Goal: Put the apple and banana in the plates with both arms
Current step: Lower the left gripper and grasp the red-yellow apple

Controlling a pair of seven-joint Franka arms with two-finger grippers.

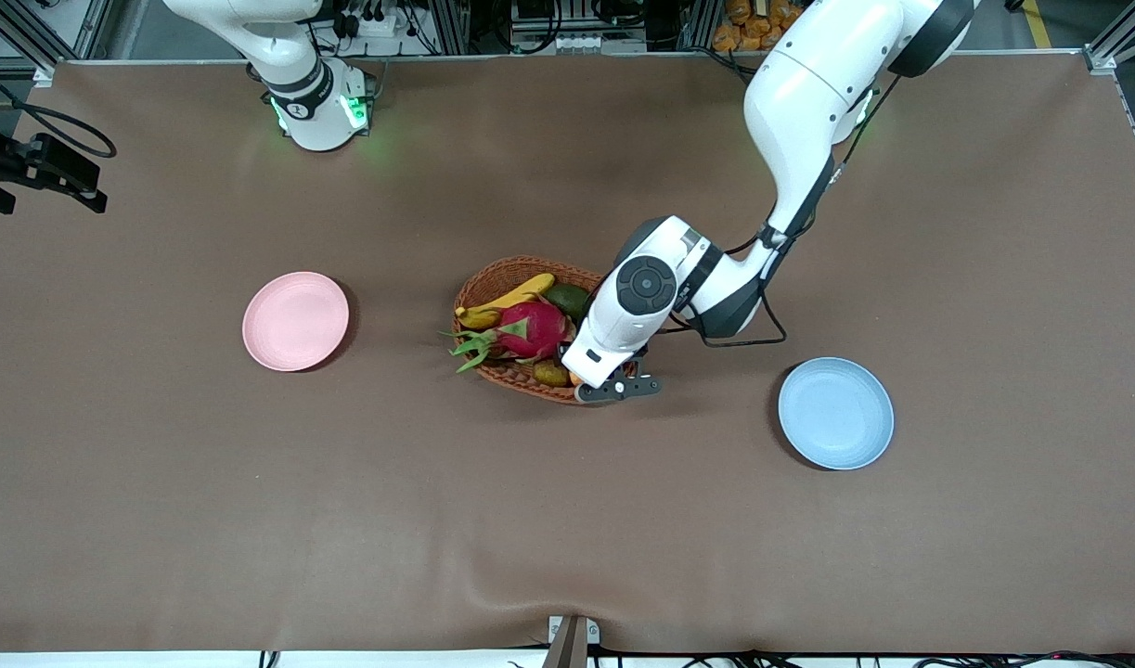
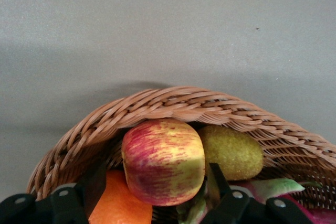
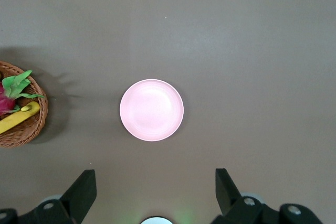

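- The left gripper is down in the wicker basket at the middle of the front view, its 2 fingers standing on either side of the apple.
- From the left wrist view the fingers look close against the apple's flanks, but I cannot tell whether they have actually clenched on it; I would call this the grasping step, not yet a lift.
- The apple sits against the basket's rim, wedged between an orange and a kiwi, which is probably why the arm comes in steeply from above.
- The banana lies along the basket's upper edge in the front view, beside a pink dragon fruit, untouched.
- The right gripper hangs high over the pink plate, jaws spread wide and empty; that arm waits, likely to keep clear of the basket.
- The blue plate, lower right of the front view, lies at the left arm's end of the table, a sensible home for the apple.
- Both plates are bare, so the task has barely begun.
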